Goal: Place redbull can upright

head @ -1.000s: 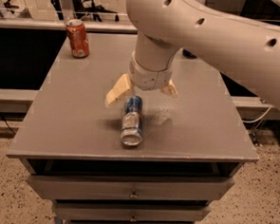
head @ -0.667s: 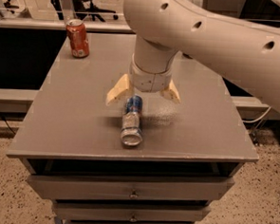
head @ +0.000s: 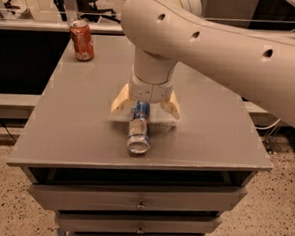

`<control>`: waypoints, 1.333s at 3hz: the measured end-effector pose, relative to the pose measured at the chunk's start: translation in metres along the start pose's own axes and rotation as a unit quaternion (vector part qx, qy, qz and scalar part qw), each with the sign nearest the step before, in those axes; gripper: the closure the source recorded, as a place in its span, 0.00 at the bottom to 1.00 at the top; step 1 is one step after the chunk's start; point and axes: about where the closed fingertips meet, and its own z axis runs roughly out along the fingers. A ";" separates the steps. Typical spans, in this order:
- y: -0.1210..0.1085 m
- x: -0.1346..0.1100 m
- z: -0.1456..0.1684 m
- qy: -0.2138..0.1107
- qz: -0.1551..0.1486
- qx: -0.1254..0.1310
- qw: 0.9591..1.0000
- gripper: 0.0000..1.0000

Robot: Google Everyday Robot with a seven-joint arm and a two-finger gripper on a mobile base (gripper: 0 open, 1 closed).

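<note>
Redbull can (head: 139, 127) lying flat, blue-silver, end toward camera; jaws spread astride.

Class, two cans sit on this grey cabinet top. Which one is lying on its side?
The slim blue-and-silver redbull can, lying between the open fingers of the gripper. The orange soda can stands upright at the far left corner.

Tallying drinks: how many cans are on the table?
2. The redbull can lies on its side under the open tool; the orange soda can stands back left. The arm may hide others.
</note>
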 end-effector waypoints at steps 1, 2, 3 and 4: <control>0.010 -0.003 -0.003 -0.012 -0.010 -0.007 1.000 0.38; 0.020 -0.007 -0.008 -0.026 -0.025 -0.023 0.999 0.61; 0.027 -0.024 -0.026 -0.064 -0.059 -0.051 0.995 0.84; 0.023 -0.055 -0.053 -0.129 -0.089 -0.107 0.982 1.00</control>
